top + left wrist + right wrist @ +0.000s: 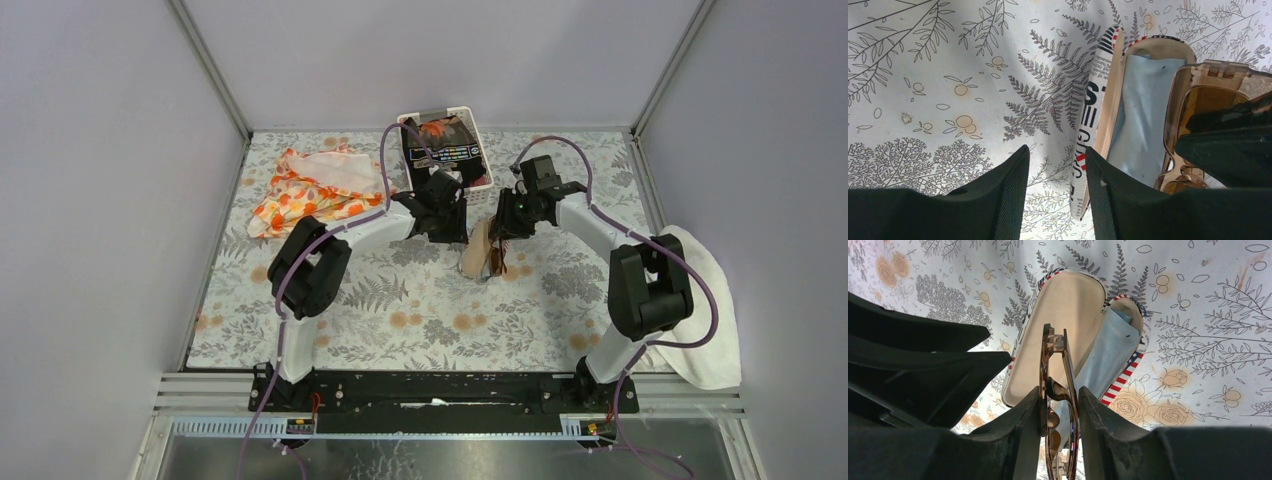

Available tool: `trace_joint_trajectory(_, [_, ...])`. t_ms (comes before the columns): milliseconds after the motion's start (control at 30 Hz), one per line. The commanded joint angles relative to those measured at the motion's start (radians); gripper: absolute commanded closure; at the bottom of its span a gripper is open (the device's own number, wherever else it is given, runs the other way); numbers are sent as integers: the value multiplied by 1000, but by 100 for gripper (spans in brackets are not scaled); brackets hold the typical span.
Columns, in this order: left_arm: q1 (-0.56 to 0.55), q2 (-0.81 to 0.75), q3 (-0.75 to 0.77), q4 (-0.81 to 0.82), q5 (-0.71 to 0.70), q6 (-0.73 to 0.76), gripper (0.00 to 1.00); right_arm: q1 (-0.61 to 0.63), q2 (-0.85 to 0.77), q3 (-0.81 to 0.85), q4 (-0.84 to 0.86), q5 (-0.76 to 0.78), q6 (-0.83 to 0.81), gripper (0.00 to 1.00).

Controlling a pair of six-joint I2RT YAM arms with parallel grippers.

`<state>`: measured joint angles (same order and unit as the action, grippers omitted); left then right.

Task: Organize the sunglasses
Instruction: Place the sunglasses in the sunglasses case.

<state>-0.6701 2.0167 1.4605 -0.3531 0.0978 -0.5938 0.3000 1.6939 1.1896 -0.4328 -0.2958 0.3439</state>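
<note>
The sunglasses (1058, 370), folded, with a thin brown frame and brownish lenses, stand on edge between my right gripper's (1059, 392) fingers, which are shut on them. They hang over the open tan case (1068, 310), which has printed lettering and a red-striped rim. A light blue cloth (1108, 350) lies inside the case. In the top view the case (475, 250) lies mid-table with the sunglasses (497, 262) at its right side. My left gripper (1057, 150) is open just left of the case (1093, 100), whose lid edge reaches between its fingers. The sunglasses (1198, 105) show there too.
A white basket (480, 175) holding a dark packet stands at the back centre. An orange floral cloth (310, 190) lies at the back left. A white towel (710, 310) drapes over the table's right edge. The two grippers (450, 222) (505, 228) are close together.
</note>
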Motion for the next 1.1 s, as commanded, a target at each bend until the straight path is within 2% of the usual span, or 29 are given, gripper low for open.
trace_joint_trajectory(0, [10, -10, 10, 3, 9, 17, 50, 15, 2, 8, 41, 55, 85, 62])
trace_joint_trajectory(233, [12, 5, -3, 18, 42, 7, 50, 21, 0, -46, 74, 131, 200, 60])
trace_joint_trajectory(600, [12, -12, -12, 26, 44, 8, 50, 21, -10, -49, 87, 86, 254, 60])
trace_joint_trajectory(900, [12, -16, -19, 35, 65, -1, 50, 22, -43, -105, 136, 115, 355, 59])
trace_joint_trajectory(1067, [12, -18, -20, 35, 65, 1, 50, 21, -43, -108, 141, 108, 348, 60])
